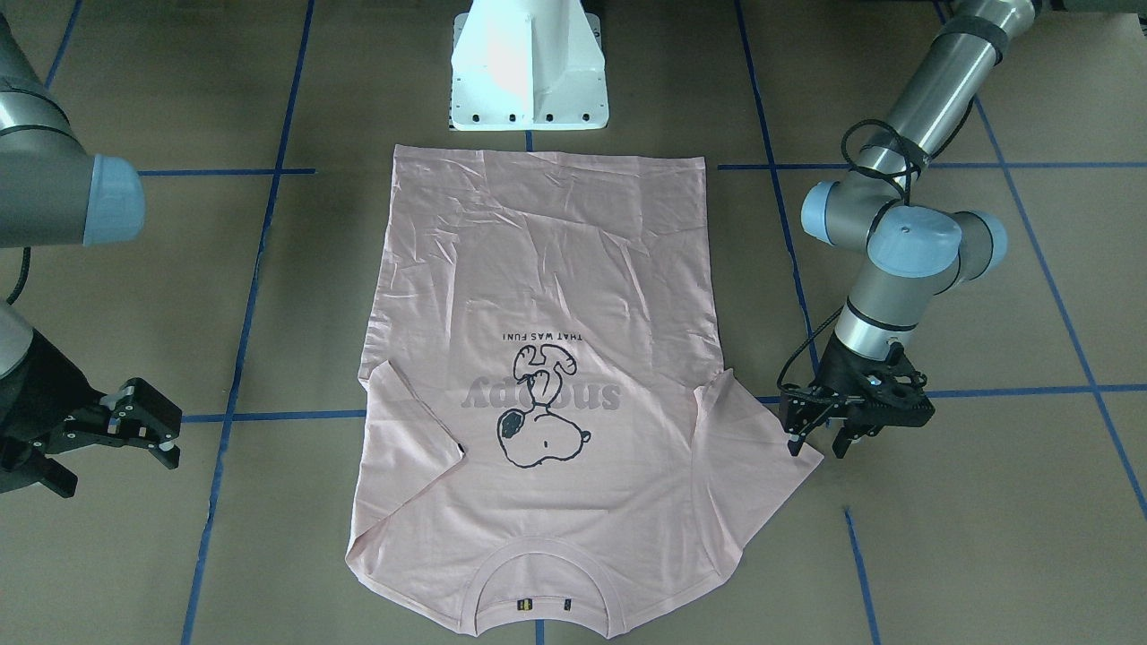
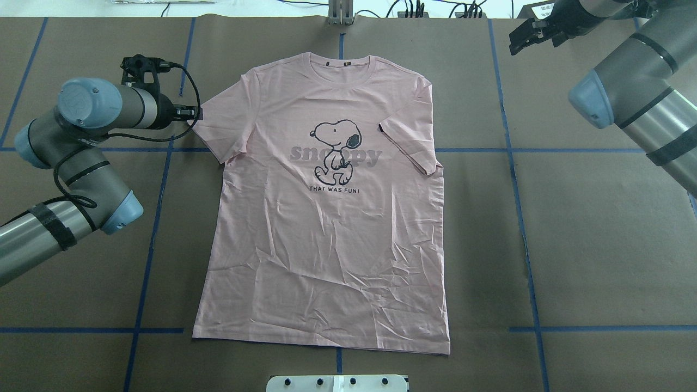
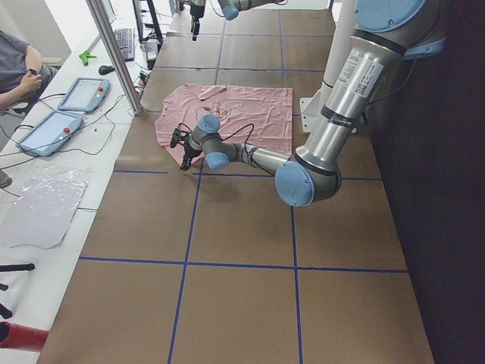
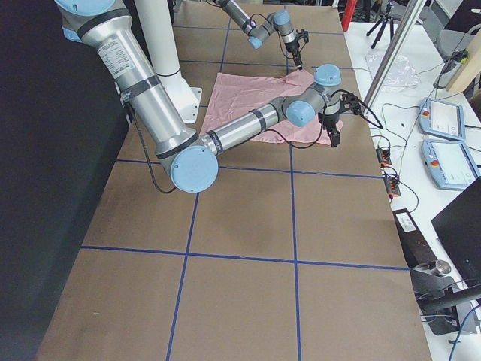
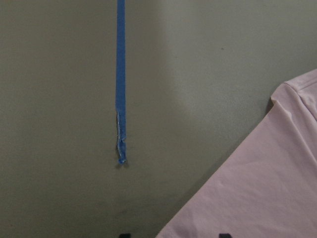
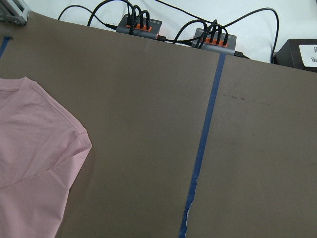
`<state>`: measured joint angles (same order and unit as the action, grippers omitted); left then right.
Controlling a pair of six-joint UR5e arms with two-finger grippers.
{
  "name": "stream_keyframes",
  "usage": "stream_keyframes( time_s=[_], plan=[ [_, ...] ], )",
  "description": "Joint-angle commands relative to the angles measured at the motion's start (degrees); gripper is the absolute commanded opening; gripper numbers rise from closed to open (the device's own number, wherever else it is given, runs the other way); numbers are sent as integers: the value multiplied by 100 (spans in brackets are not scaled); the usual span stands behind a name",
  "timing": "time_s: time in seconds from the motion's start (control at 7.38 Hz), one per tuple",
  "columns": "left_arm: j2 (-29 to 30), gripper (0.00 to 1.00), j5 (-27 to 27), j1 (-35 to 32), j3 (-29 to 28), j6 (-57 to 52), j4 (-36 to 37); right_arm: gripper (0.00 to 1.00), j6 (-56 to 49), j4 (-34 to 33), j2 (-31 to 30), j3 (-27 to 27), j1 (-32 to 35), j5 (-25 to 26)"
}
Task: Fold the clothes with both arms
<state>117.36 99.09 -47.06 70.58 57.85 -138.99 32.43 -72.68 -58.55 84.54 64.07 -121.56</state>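
Lying flat, print up, on the surface (image 1: 986, 537): pink Snoopy T-shirt (image 1: 556, 269), collar (image 1: 547, 545) away from the pedestal (image 1: 529, 72). Left fingers (image 1: 843, 439) spread at a sleeve tip (image 1: 771, 457); right fingers (image 1: 166, 448) spread, well clear.

Blue tape (image 2: 544, 149) grids the brown table (image 2: 599, 245) beside a white pedestal (image 1: 529, 67).

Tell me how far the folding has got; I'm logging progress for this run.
Done: the T-shirt lies flat, print up, with its body unfolded. In hand: the left gripper sits open at the tip of the sleeve on the robot's left, not yet clamped. The right gripper hangs open, clear of the shirt. Left: every fold but that of the sleeve on the robot's right, already folded in.
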Motion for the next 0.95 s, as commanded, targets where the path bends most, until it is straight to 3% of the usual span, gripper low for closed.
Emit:
stream_keyframes(
  time_s=[0.0, 0.14, 0.27, 0.41, 0.81],
  plan=[
    [68, 65, -4, 21, -254, 7, -188, 100, 0, 0, 1, -8, 0, 9],
    [86, 63, -4, 21, -290, 7, -233, 100, 0, 0, 1, -8, 0, 9],
    [103, 46, -4, 21, -291, 15, -251, 100, 0, 0, 1, -8, 0, 9],
    [121, 4, -4, 12, -291, 15, -260, 100, 0, 0, 1, -8, 0, 1],
    [121, 0, 14, 12, -116, -2, -234, 100, 0, 0, -16, -8, 0, 9]
  ],
)
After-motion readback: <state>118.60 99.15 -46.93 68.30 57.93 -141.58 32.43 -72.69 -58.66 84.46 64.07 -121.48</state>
